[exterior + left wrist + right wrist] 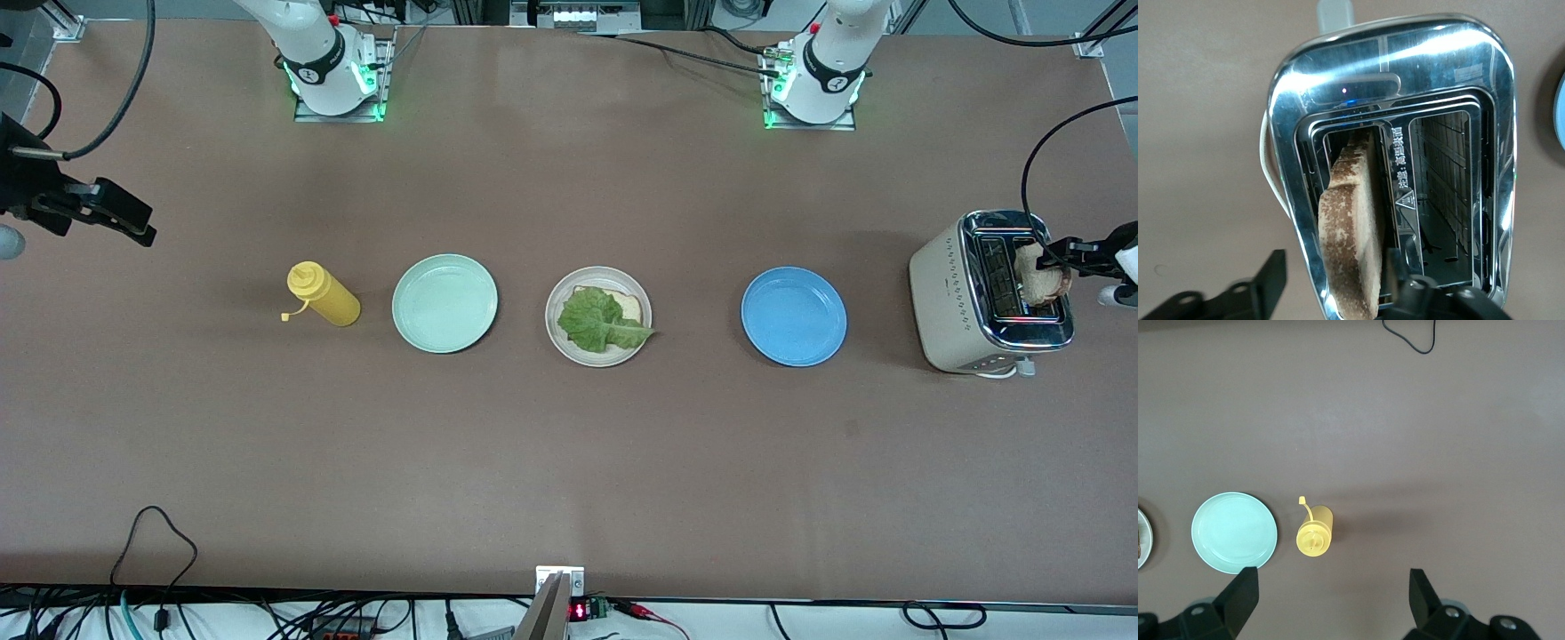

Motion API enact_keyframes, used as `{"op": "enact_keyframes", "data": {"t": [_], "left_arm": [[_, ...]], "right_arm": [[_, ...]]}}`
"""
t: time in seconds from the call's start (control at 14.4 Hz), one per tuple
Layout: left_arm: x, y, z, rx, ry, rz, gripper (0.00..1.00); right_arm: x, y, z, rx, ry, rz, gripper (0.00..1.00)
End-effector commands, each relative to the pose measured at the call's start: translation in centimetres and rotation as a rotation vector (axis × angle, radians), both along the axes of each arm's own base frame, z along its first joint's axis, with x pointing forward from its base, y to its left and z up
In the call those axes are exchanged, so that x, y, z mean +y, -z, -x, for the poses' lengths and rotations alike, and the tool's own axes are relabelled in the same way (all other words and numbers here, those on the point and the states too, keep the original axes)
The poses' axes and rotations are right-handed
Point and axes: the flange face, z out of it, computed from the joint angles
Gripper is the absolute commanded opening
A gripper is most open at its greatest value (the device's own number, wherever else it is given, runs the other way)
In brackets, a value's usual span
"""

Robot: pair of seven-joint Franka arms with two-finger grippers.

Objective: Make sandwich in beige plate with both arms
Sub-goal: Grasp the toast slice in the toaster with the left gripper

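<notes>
Left gripper point(1052, 263) over toaster point(965, 298), fingers either side of toast point(1353, 233) in slot; grip can't tell. Toaster label unreadable. Right gripper point(1331, 590) wide apart, waiting high off to the left of mustard bottle point(1315, 535) in front view. Beige plate point(558, 342) mid-worktop w/ bread point(629, 307) + lettuce point(600, 322).

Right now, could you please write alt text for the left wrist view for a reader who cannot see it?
A toasted bread slice stands up out of one slot of a shiny chrome toaster, seen from directly above on a brown table. The left end effector is around the slice's near end; the other slot is empty.
</notes>
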Motion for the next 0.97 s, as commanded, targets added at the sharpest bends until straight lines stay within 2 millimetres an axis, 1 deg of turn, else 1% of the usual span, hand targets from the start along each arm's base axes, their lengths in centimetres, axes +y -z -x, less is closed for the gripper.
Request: {"op": "enact_keyframes", "data": {"t": [0.0, 0.07, 0.14, 0.21, 0.42, 0.55, 0.76, 0.83, 0.9], "left_arm": [[-0.5, -0.5, 0.4, -0.027, -0.008, 0.013, 0.19], [-0.6, -0.6, 0.4, -0.027, -0.008, 0.014, 0.11], [-0.6, -0.6, 0.4, -0.027, -0.008, 0.014, 0.08], [-0.7, -0.7, 0.4, -0.026, -0.008, 0.016, 0.0], [-1.0, -1.2, 0.3, -0.027, -0.005, 0.014, 0.0], [-1.3, -2.5, 0.5, -0.013, -0.003, 0.011, 0.0], [-1.5, -5.8, 0.7, -0.007, 0.005, 0.001, 0.0], [-1.5, -7.4, 0.6, 0.007, 0.0, 0.002, 0.0], [-2.3, -9.2, 0.1, 0.014, 0.014, 0.005, 0.0]], "right_arm": [[-0.1, 0.9, 2.1, -0.03, 0.014, -0.009, 1.0], [0.0, 0.8, 2.6, -0.037, 0.012, -0.01, 1.0], [-0.1, 0.9, 2.9, -0.032, 0.01, -0.008, 1.0], [-0.1, 1.1, 3.2, -0.026, 0.009, -0.007, 1.0], [0.0, 2.2, 3.5, 0.003, 0.006, -0.003, 1.0], [-0.3, 2.6, 3.4, 0.014, 0.008, -0.002, 1.0], [-0.7, 3.0, 3.6, 0.031, 0.008, 0.0, 1.0], [-0.8, 3.1, 3.7, 0.039, 0.004, -0.001, 1.0], [-0.8, 2.9, 4.0, 0.038, 0.004, -0.001, 1.0]]}}
